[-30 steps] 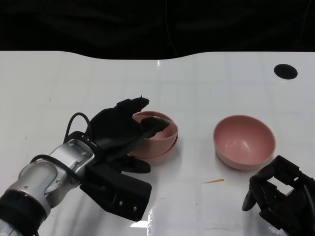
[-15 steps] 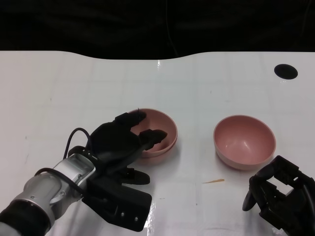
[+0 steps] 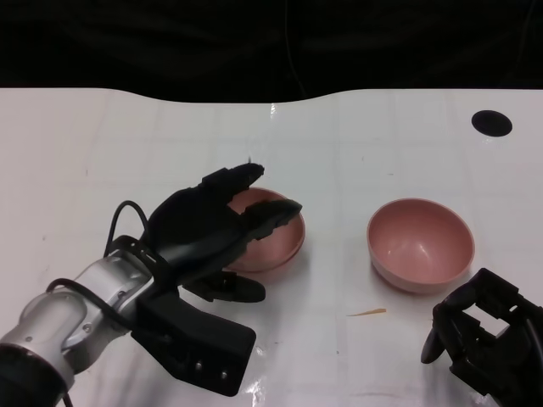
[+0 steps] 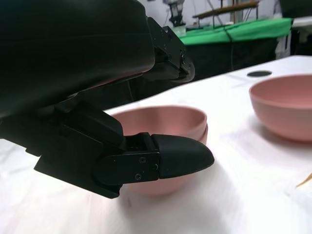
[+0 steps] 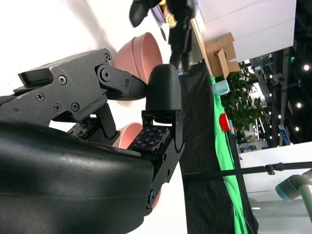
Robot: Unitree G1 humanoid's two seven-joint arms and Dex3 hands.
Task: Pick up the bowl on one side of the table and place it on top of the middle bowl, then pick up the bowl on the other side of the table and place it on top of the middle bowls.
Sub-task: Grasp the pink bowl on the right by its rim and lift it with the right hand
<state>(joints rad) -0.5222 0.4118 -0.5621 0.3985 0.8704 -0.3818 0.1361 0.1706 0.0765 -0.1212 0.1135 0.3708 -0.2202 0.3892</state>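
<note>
Two pink bowls (image 3: 276,243) sit nested one inside the other at the middle of the white table (image 3: 356,161). My left hand (image 3: 216,225) hovers at their near-left side, fingers spread over the rim and holding nothing. In the left wrist view the nested bowls (image 4: 168,122) stand behind my thumb, with a gap between them. A third pink bowl (image 3: 420,244) stands alone to the right, also in the left wrist view as the single bowl (image 4: 285,109). My right hand (image 3: 484,339) rests near the table's front right, fingers curled in and empty, just short of that bowl.
A black round spot (image 3: 492,123) marks the table at the far right. A small tan sliver (image 3: 367,313) lies on the table in front of the gap between the bowls. The table's back edge meets a dark background.
The bowl held tilted on the middle bowl has settled into it. My left hand let go, then lifted a little with its fingers spread. The right hand has not moved.
</note>
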